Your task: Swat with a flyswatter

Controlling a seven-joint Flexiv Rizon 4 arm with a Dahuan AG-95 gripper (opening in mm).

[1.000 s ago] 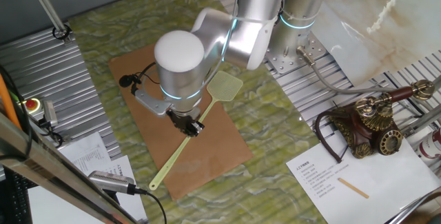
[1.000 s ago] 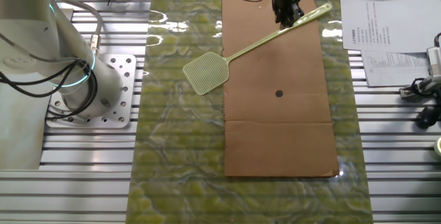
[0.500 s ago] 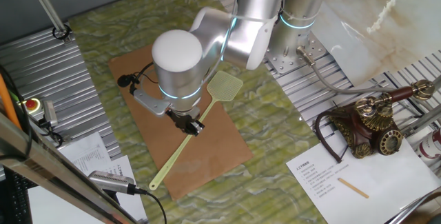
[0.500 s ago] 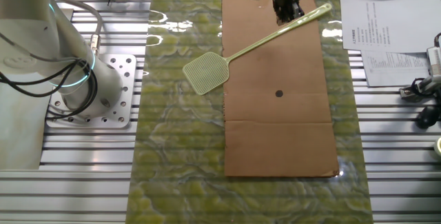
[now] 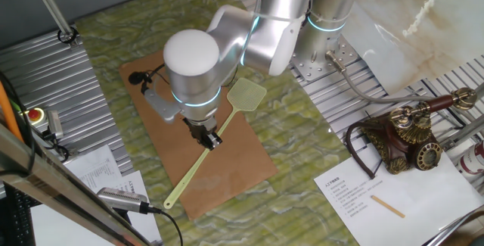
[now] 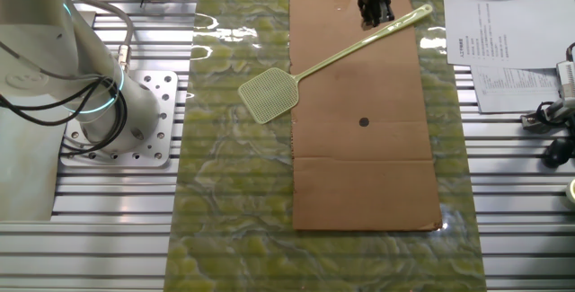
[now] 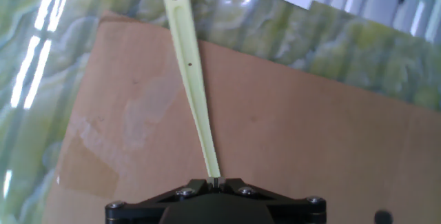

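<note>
The pale yellow-green flyswatter (image 5: 247, 94) lies slanted across the brown board (image 5: 234, 166). Its mesh head (image 6: 269, 94) reaches over the green marbled mat, and its handle end is near the board's corner (image 6: 420, 10). My gripper (image 5: 209, 140) stands over the handle, shut, about a third of the way in from the handle end. It shows in the other fixed view too (image 6: 375, 21). In the hand view the handle (image 7: 191, 79) runs straight out from beneath my closed jaws (image 7: 215, 180). A small dark spot (image 6: 364, 121) sits on the board.
An antique telephone (image 5: 404, 136) stands at the right beside a paper sheet (image 5: 355, 189) with a small tan wooden stick (image 5: 387, 206). The arm's base (image 6: 99, 103) is bolted on the ribbed metal table. More papers (image 6: 503, 40) lie past the mat.
My wrist has turned and shifted slightly over the handle. The flyswatter has not moved on the board.
</note>
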